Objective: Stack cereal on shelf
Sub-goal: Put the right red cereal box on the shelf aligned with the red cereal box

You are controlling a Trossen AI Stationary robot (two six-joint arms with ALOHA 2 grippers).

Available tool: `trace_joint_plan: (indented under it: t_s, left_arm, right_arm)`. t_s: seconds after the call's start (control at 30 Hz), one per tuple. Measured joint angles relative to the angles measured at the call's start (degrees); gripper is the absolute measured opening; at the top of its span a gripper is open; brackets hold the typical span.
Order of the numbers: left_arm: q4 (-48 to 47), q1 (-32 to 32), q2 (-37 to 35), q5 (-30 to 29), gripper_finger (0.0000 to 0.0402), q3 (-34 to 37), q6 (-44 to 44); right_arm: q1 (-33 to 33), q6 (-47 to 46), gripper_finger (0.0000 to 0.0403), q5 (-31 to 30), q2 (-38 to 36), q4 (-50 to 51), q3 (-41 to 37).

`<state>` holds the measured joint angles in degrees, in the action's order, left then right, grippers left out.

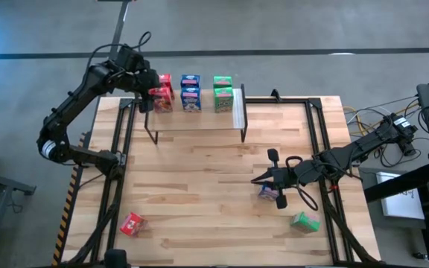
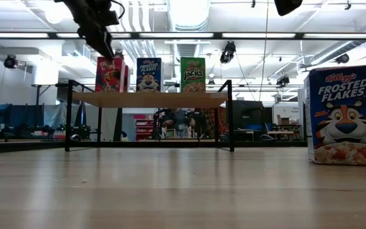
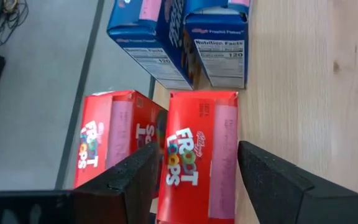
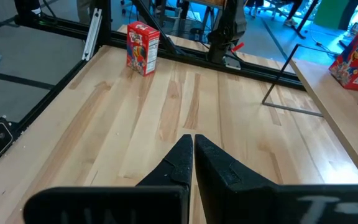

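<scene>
The shelf stands at the table's far side. Two red cereal boxes, two blue ones and two green ones stand upright on it. My left gripper is open above the front red box, with a finger on either side of its top. In the low view the left gripper ends just over that box. My right gripper is shut on nothing. It hovers mid-table beside a blue box that stands upright on the table.
A red box stands near the table's near left corner and shows in the right wrist view. A green box lies near the near right corner. Black frame rails run along the table's sides. Cables hang off the right edge.
</scene>
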<state>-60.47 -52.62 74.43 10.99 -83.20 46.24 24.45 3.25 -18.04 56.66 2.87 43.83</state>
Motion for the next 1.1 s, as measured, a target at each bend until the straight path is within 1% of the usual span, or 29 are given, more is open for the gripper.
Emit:
trace_joint_plan:
  t_s: [0.2, 0.3, 0.4, 0.6, 0.73, 0.8, 0.9, 1.1]
  left_arm:
    - [-0.6, 0.2, -0.1, 0.1, 0.0202, -1.5, -0.8]
    - [-2.5, 0.3, -0.3, 0.2, 0.0202, -2.8, -1.6]
    - [-5.1, 0.4, -0.3, 1.7, 0.0202, -4.7, -3.2]
    - [-7.4, 0.5, -0.6, 1.8, 0.0198, -7.7, -11.7]
    - [-8.6, 0.5, -1.0, 1.3, 0.0190, -8.0, -16.8]
    - [-10.5, 1.1, -1.1, -0.1, 0.0184, -8.0, -19.4]
    - [-13.1, 2.6, -1.1, -5.2, 0.0169, -8.0, -23.1]
    - [-15.6, 5.7, -2.1, -12.1, 0.0121, -7.9, -28.4]
  right_arm:
    - [0.0, 0.0, 0.0009, 0.0, 0.0, 0.0, 0.0]
    - [0.0, 0.0, 0.0009, 0.0, 0.0, 0.0, 0.0]
    - [0.0, 0.4, 0.0009, 0.0, 0.0, 0.0, 0.0]
    - [0.0, 0.5, 0.0009, 0.0, 0.0, 0.0, 0.0]
    - [0.0, 0.7, 0.0009, 0.0, 0.0, 0.0, 0.0]
    - [0.0, 0.8, 0.0009, 0.0, 0.0, 0.0, 0.0]
    - [0.0, 0.8, 0.0009, 0.0, 0.0, 0.0, 0.0]
    - [0.0, 1.3, 0.0009, 0.0, 0.0, 0.0, 0.0]
